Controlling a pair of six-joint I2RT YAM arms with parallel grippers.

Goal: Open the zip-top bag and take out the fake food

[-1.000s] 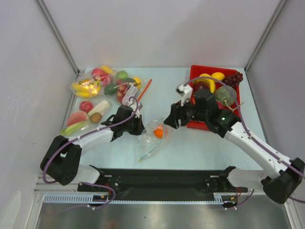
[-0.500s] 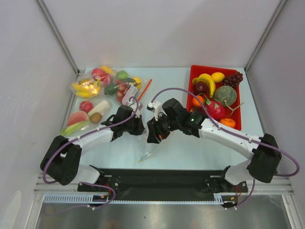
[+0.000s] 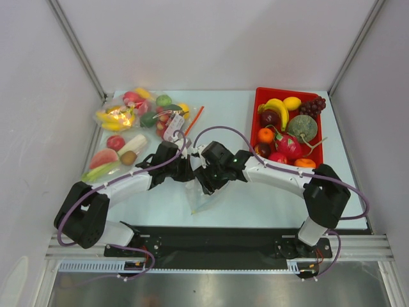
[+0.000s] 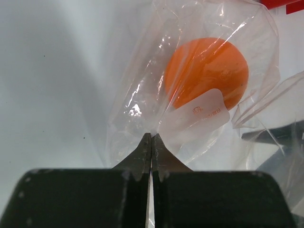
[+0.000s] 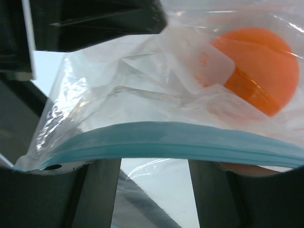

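The zip-top bag [image 3: 200,198] lies crumpled near the front middle of the table, between my two grippers. My left gripper [image 4: 152,136] is shut on a fold of its clear film; in the top view this left gripper [image 3: 189,173] sits at the bag's left. Inside is the fake food [image 4: 206,71], one orange ball behind a white label. My right gripper [image 5: 154,161] is open at the bag's mouth. The blue-green zip strip [image 5: 166,141] runs across its fingertips, with the orange ball [image 5: 263,61] beyond. From above, the right gripper [image 3: 204,183] covers the fruit.
A red tray [image 3: 271,93] with several fruits stands at the back right. Other clear bags of fruit [image 3: 137,118] are piled at the back left. The black base rail [image 3: 217,240] runs along the near edge.
My right arm has come down to the bag's mouth. The orange ball, plain from above before, is now under it. The left gripper has not moved.
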